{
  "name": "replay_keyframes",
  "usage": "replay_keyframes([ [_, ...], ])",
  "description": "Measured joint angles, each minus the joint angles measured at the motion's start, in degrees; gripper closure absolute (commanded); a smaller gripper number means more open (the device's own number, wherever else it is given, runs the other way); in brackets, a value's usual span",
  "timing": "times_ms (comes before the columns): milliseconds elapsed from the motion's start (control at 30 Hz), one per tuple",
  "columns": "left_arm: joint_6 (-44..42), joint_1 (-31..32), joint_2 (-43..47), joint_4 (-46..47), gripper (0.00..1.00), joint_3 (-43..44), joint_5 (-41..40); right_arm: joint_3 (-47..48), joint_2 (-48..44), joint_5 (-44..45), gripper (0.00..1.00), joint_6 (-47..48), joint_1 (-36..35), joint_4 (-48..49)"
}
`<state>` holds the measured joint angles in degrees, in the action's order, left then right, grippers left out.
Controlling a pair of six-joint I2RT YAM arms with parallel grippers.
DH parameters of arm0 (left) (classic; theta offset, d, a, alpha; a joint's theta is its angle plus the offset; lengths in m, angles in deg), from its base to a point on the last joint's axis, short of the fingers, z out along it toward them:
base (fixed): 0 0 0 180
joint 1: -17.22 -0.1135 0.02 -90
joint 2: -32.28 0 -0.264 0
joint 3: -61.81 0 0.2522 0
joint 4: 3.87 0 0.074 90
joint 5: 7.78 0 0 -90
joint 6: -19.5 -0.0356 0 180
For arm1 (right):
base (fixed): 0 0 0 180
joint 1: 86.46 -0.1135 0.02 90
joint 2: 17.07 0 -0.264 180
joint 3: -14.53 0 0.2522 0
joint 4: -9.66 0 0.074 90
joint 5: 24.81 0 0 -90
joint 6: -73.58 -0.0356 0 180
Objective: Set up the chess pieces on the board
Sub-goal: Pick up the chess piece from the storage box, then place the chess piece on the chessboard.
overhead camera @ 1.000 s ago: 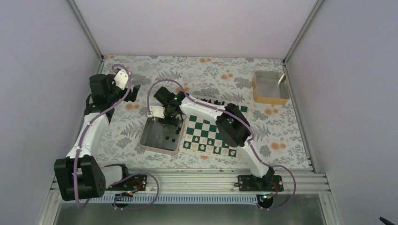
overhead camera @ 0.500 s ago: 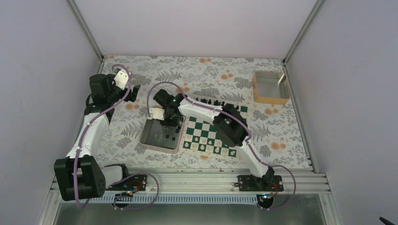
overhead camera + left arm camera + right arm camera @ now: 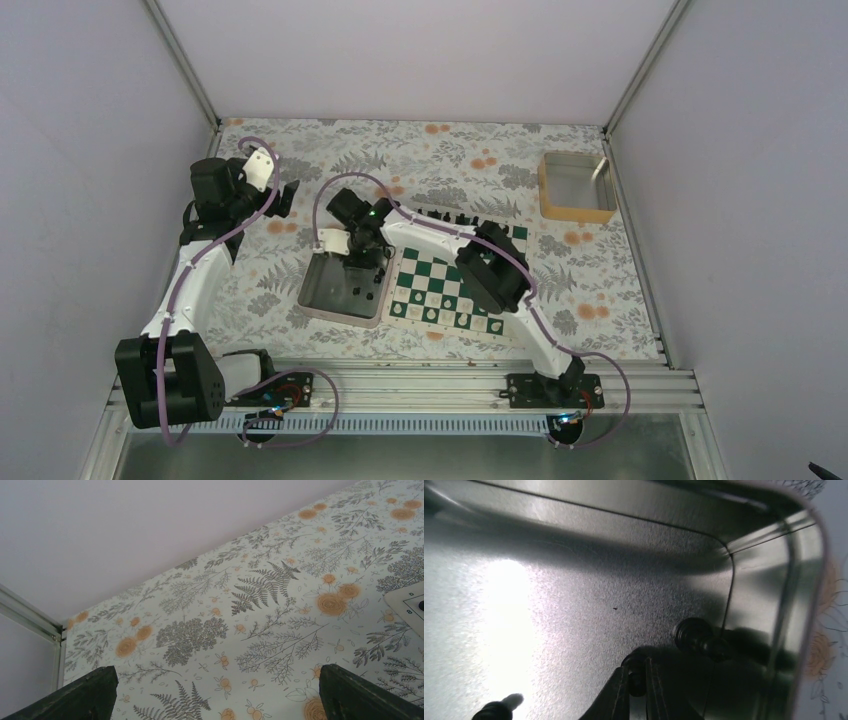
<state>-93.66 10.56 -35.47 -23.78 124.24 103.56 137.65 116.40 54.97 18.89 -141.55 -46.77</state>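
1. The right hand [image 3: 637, 680] is down inside the metal tray [image 3: 318, 292], which sits on the desk [image 3: 600, 270] just left of the board [image 3: 455, 285]; its two fingers [image 3: 616, 696] are pressed almost together, pinching one small black piece [image 3: 635, 664] low against the tray floor.
2. More of the black chess pieces [image 3: 698, 636] lie in the same tray; one is on its side just right of the pinched piece, near the tray's right wall; another shows only partly at the lower left edge of the right wrist view; from above, a few dark specks dot the tray floor beside the hand.
3. The board lies flat on the flower-patterned desk, its green and white squares facing up; the right arm crosses above its far left part; a row of small black figures stands along its far edge, too small to tell apart; pale pieces [image 3: 450, 317] stand on its near rows.
4. The left hand [image 3: 287, 195] hangs over the far left of the desk, well apart from both tray and board; its fingers are spread wide with nothing between them; its wrist view shows the patterned cover, the back wall, and a pale corner at the right edge that looks like the board's.
5. An orange-sided container [image 3: 577, 187] sits near the far right corner of the desk, apart from the board.
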Motion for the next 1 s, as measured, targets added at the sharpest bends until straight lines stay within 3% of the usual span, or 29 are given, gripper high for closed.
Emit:
replay_keyframes([
  [133,0.00,0.00,0.00,0.00,0.00,0.00,0.00,-0.57,-2.73,-0.48,0.94,-0.24,0.13,-0.24],
  [400,0.00,0.00,0.00,0.00,0.00,0.00,-0.07,-9.42,-19.43,0.07,0.93,-1.14,3.87,0.57],
  [733,0.02,0.00,-0.02,0.00,0.00,0.00,-0.09,-30.25,-34.75,0.42,0.93,-3.50,20.04,4.11],
  [1000,0.02,0.00,-0.20,0.02,0.00,0.00,-0.11,-39.74,-36.20,-0.31,0.93,-3.61,27.54,6.43],
])
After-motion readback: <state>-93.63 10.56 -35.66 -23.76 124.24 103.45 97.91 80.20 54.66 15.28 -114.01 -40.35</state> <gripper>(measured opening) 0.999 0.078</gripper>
